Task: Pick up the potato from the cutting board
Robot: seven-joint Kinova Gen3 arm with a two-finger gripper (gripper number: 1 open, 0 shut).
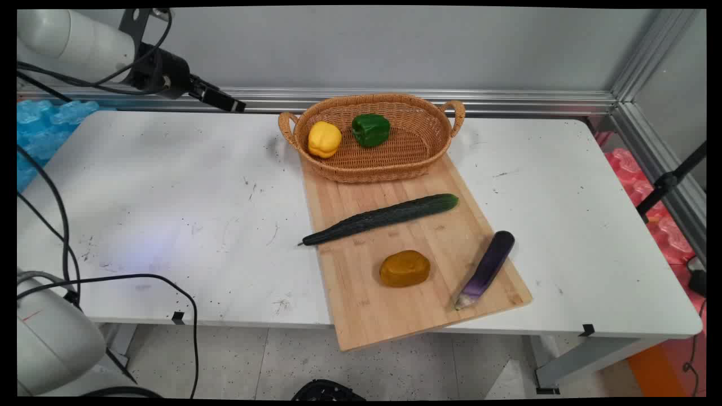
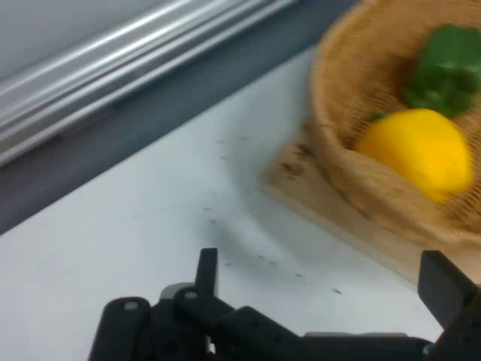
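Beside basket (image 2: 338, 162): spread fingers (image 2: 207, 271), empty.

No legible text, labels, brands, numbers or signs noted, none on any item in either view

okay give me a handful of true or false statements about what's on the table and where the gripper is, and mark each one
1. The yellow pepper and the green pepper both lie in the wicker basket. True.
2. The cucumber lies in the basket. False: it lies on the wooden board, its thin end reaching out over the board's left edge.
3. The gripper holds the eggplant. False: it is open and empty, raised left of the basket; the eggplant lies on the board.
4. The basket stands on the board's far end. True.
5. The brown potato-like lump lies between cucumber and eggplant on the board. True.
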